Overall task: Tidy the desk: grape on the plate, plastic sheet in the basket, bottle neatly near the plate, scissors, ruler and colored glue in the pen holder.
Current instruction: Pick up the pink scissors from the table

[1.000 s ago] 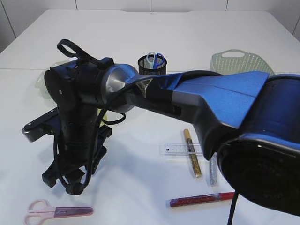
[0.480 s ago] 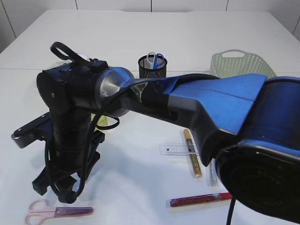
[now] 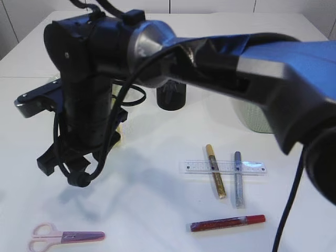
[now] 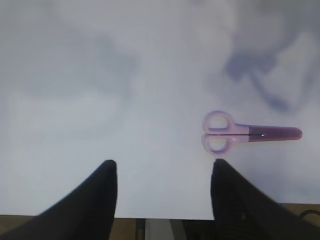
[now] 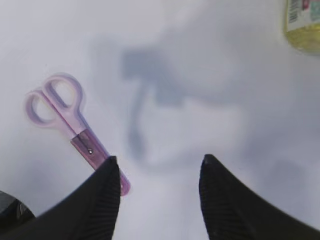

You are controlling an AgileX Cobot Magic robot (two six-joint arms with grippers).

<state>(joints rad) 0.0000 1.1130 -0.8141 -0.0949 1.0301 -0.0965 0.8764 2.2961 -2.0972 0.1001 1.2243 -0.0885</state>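
Note:
Pink scissors (image 3: pixel 65 237) lie flat at the table's front left, also seen in the left wrist view (image 4: pixel 245 134) and the right wrist view (image 5: pixel 65 122). My right gripper (image 3: pixel 63 170) (image 5: pixel 157 162) reaches across to the left and hangs open and empty above them. My left gripper (image 4: pixel 162 165) is open and empty near the table's front edge. A clear ruler (image 3: pixel 223 167) lies under a gold glue pen (image 3: pixel 215 170) and a silver one (image 3: pixel 238 179); a red glue pen (image 3: pixel 227 223) lies in front. The bottle (image 5: pixel 302 25) shows only its yellow lower part. Grape, plate and plastic sheet are hidden.
The black mesh pen holder (image 3: pixel 170 97) stands mid-table, mostly covered by the right arm. The pale green basket (image 3: pixel 252 115) at the right is also largely hidden behind that arm. The arm's shadow falls on the white table (image 3: pixel 157 199).
The right arm has risen and its gripper has lifted away from the table, now covering the pen holder's top and most of the basket. The silver glue pen has come into view.

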